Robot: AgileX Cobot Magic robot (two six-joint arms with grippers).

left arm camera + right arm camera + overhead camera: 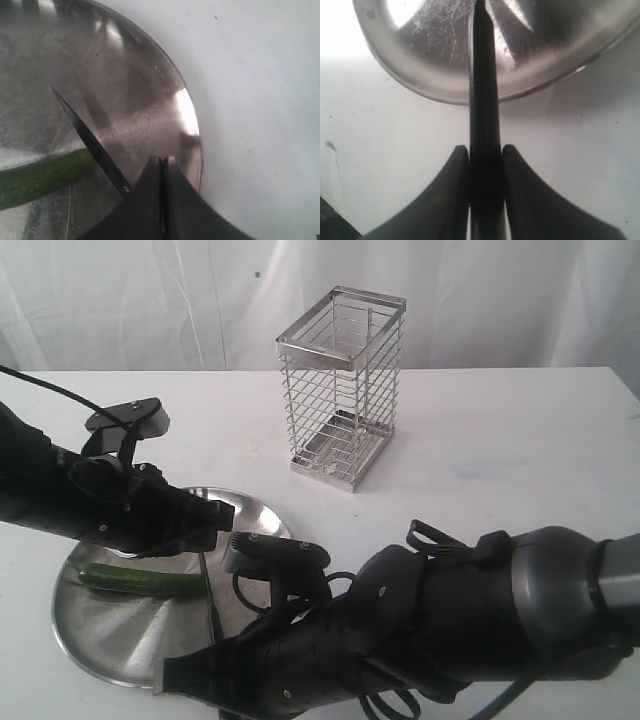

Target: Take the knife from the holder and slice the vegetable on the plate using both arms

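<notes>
R hand (485,155) clamps the knife (484,90) by its handle, blade over the 3 o'clock end of the vegetable (130,580), which lies toward 9 o'clock on the plate (110,640). L hand (162,164) is closed & empty just beside it. Best to pin the vegetable first, then press straight down w/ short strokes.
</notes>
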